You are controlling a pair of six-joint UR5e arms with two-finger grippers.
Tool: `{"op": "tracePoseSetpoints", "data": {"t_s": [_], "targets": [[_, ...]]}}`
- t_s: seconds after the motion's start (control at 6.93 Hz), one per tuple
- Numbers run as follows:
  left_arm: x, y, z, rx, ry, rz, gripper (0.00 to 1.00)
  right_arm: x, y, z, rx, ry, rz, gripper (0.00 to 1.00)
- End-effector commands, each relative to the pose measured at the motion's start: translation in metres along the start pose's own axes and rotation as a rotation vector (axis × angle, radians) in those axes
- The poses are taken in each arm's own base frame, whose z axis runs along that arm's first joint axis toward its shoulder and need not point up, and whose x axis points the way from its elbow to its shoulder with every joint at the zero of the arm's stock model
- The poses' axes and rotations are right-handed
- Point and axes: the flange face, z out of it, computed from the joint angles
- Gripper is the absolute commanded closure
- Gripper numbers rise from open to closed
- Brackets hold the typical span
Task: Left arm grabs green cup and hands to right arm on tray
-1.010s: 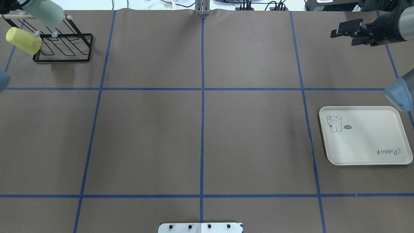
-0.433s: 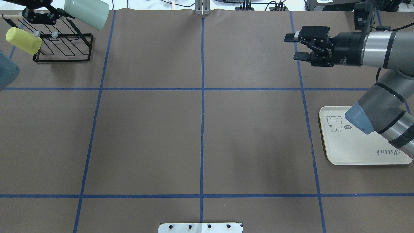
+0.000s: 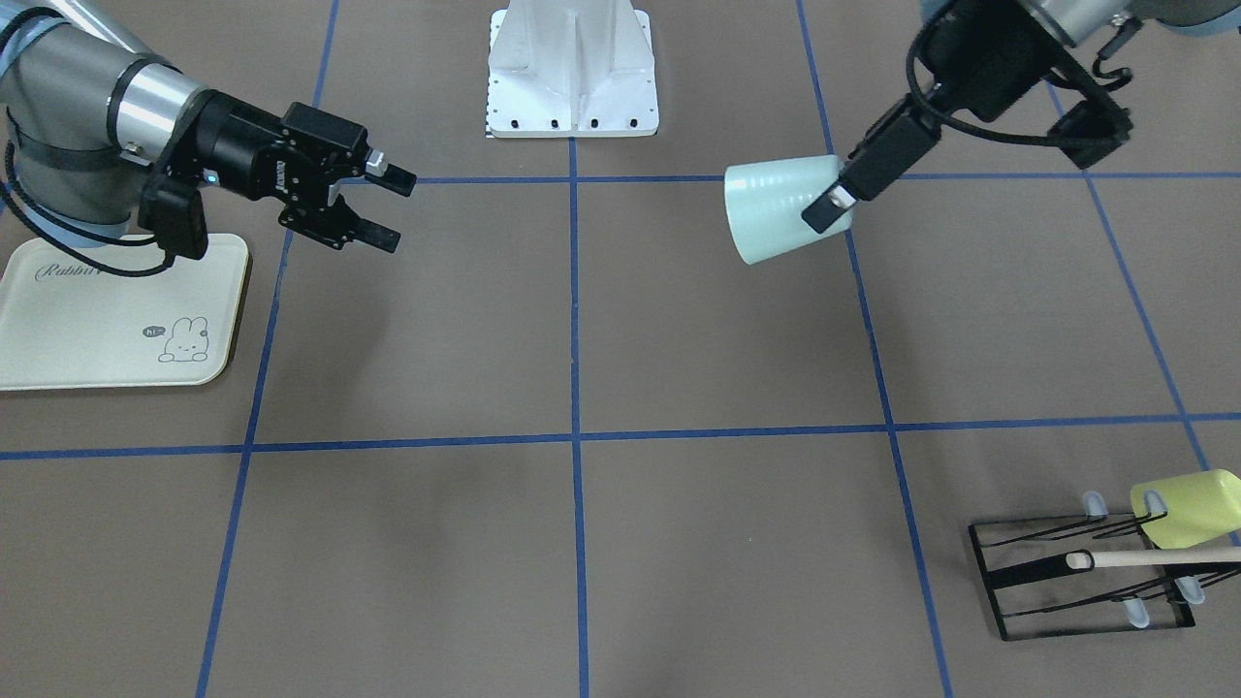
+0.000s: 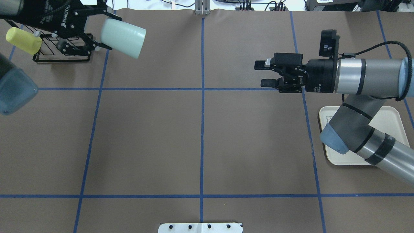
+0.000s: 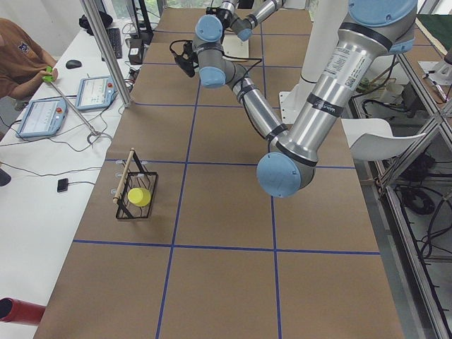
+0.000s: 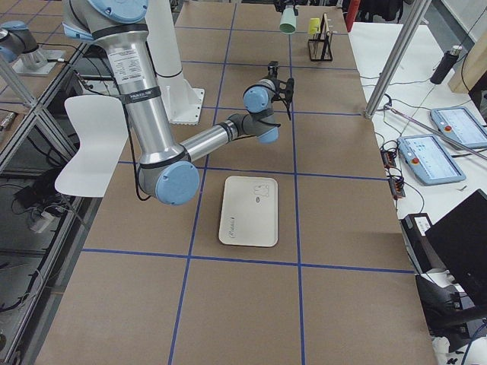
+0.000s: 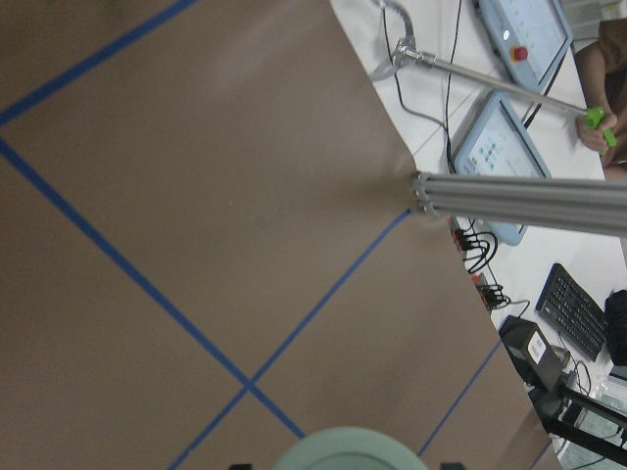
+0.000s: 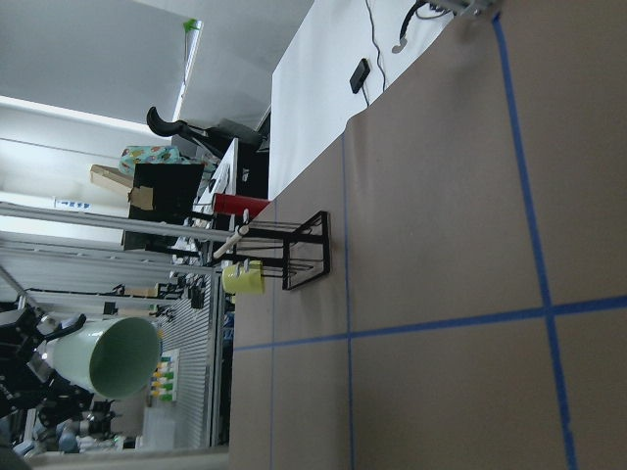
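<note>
My left gripper point(image 4: 101, 29) is shut on the base end of the pale green cup point(image 4: 123, 38) and holds it on its side in the air at the far left, mouth toward the table's middle. The same grip shows in the front view, with one finger point(image 3: 836, 202) across the cup point(image 3: 776, 208). My right gripper point(image 4: 262, 75) is open and empty, level, pointing at the cup from right of centre; it also shows in the front view point(image 3: 393, 208). A wide gap lies between them. The cream tray point(image 4: 393, 119) lies under my right arm's elbow.
A black wire rack point(image 4: 61, 56) stands at the far left corner with a yellow cup point(image 4: 22, 40) hung on it. The robot's white base plate point(image 3: 572, 78) sits at the near centre edge. Blue tape lines cross the brown table.
My left gripper has carried the green cup rightward, away from the rack. My right arm has swung left toward the centre, its elbow now over the tray, gripper still open.
</note>
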Motion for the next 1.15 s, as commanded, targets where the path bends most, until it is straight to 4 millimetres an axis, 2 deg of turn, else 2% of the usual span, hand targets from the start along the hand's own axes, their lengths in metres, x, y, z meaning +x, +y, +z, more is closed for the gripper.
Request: {"op": "tracePoseSetpoints", "data": {"t_s": [0.0,0.14,0.29,0.43,1.01], "targets": [[-0.01,0.054,0.032,-0.127,-0.028,-0.082,0.73,-0.021,0.033,0.04,-0.082,-0.076,-0.002,0.0],[-0.009,0.071,0.041,-0.157,-0.041,-0.099,0.73,-0.025,0.053,0.05,-0.08,-0.144,0.0,0.01],[-0.015,0.082,0.049,-0.18,-0.061,-0.111,0.73,-0.022,0.07,0.056,-0.08,-0.195,0.01,0.01],[-0.011,0.09,0.052,-0.194,-0.06,-0.141,0.73,-0.021,0.081,0.063,-0.08,-0.21,0.022,0.01],[-0.009,0.096,0.048,-0.222,-0.053,-0.233,0.72,-0.027,0.082,0.055,-0.065,-0.295,0.006,0.01]]}}
